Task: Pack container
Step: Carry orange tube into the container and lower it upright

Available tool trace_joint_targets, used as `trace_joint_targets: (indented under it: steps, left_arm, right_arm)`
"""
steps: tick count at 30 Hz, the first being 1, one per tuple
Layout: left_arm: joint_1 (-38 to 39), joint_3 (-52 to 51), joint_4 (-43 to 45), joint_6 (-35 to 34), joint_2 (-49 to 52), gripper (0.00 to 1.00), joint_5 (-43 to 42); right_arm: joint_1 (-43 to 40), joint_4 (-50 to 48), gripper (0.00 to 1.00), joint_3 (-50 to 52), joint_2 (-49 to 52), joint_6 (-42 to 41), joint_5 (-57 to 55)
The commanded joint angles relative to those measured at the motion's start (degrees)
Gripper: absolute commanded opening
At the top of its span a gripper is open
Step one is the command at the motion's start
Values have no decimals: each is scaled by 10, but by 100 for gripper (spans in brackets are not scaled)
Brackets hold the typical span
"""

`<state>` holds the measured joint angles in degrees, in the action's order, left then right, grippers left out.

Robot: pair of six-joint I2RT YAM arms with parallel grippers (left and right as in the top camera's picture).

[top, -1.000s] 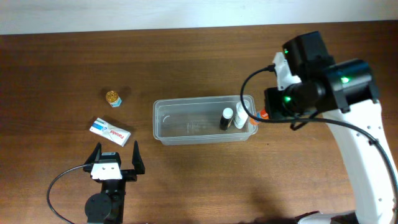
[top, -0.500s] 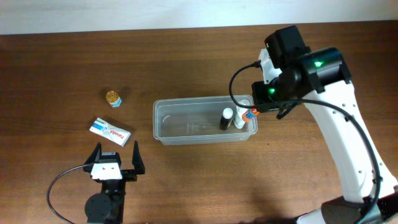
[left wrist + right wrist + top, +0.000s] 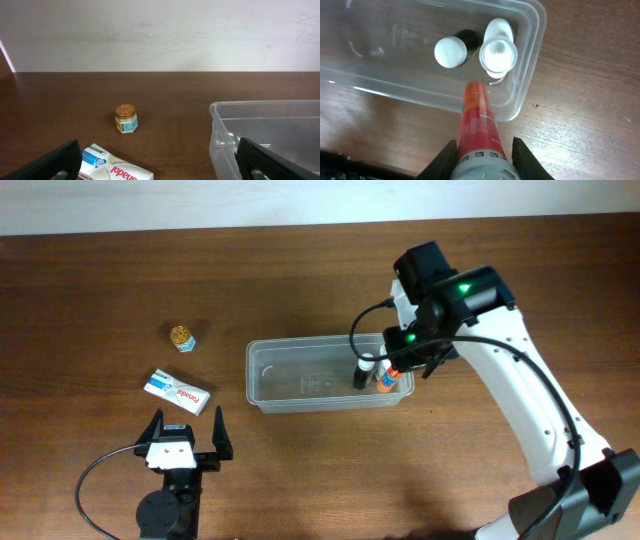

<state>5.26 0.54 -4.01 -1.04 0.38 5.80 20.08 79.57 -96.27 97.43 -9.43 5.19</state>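
Left gripper (image 3: pixel 187 423) spread, empty, nearest. Container (image 3: pixel 290 385) mid-table: likely light, thin-walled, slick; take by rim. Right gripper (image 3: pixel 481 152) pinches orange tube (image 3: pixel 476 117) by its base, nose over container's right end, beside two bottles (image 3: pixel 451 51).

Set out on a dark wooden tabletop (image 3: pixel 300 470): clear container (image 3: pixel 250 375) at centre, small gold-lidded jar (image 3: pixel 182 338) to its left, white-and-blue box (image 3: pixel 178 392) near the jar.
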Motion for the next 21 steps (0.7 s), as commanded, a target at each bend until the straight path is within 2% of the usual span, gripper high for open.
trace_joint_targets:
  steps: [1,15,21]
  left_arm:
    - [-3,0,-3,11,0,99,0]
    - [-3,0,-3,11,0,99,0]
    - [-3,0,-3,11,0,99,0]
  right_arm:
    - [10,-13,27,22,2,-18,-31]
    - [14,-103,27,117,2,-20,-61]
    - [14,-118,27,127,2,-28,-80]
